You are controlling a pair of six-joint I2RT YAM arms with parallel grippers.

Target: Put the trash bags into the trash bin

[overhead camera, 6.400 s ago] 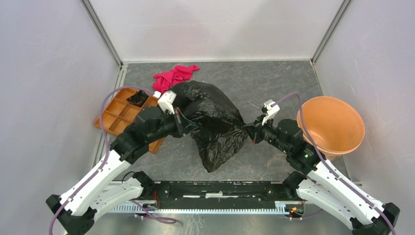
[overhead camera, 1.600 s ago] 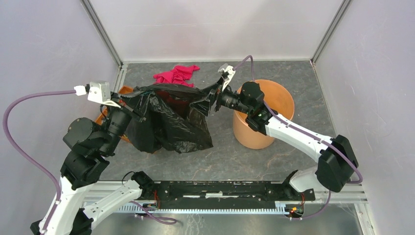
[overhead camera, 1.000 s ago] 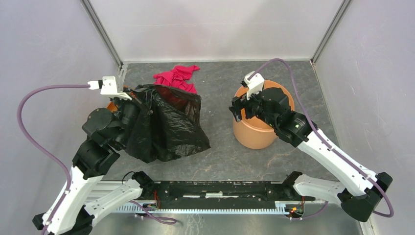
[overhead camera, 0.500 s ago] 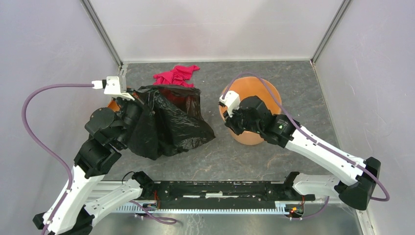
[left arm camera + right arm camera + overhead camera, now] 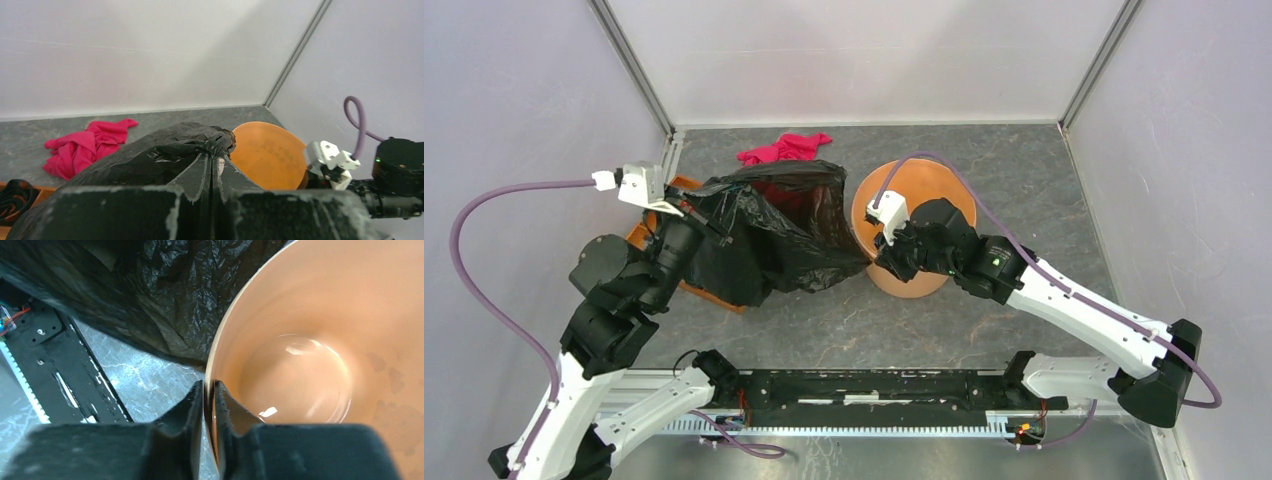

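Raised left gripper [image 5: 215,172] pinches the trash bag [image 5: 150,155], while the low, outstretched right gripper [image 5: 209,388] clamps the trash bin [image 5: 320,305] rim

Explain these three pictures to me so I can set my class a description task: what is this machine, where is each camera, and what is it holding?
This is a robot with two arms bolted at the near edge of a table, each ending in two fingers. The wide picture looks down from above and behind the arms. The other two pictures come from small cameras on the wrists, so each shows its own fingers at the bottom. On the grey surface are a pink-red cloth, an orange compartment tray, a black trash bag and a round orange trash bin. The left arm's fingers are shut on the bag's crumpled film and hold its top up beside the bin. The right arm's fingers pinch the bin's rim, one inside and one outside. Nothing is in the bin yet.
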